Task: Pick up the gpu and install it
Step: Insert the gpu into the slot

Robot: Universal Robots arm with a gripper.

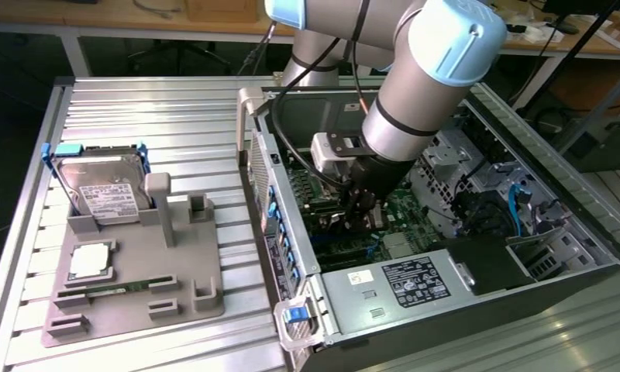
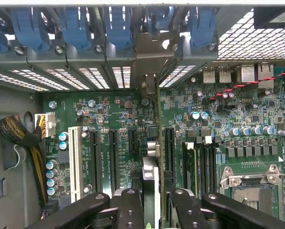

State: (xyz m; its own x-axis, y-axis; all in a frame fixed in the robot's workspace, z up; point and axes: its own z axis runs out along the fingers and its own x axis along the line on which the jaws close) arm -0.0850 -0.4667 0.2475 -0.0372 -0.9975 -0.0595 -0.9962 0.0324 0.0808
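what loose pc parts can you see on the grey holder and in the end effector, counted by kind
hard drive: 1
square silver chip: 1
memory stick: 1
gpu, gripped in the end effector over the motherboard: 1
total: 4

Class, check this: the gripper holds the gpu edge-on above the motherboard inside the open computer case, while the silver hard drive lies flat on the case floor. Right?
Not quite. The hard drive stands in the grey fixture outside the computer case, as the exterior view shows. The gripper does hold the gpu over the motherboard.
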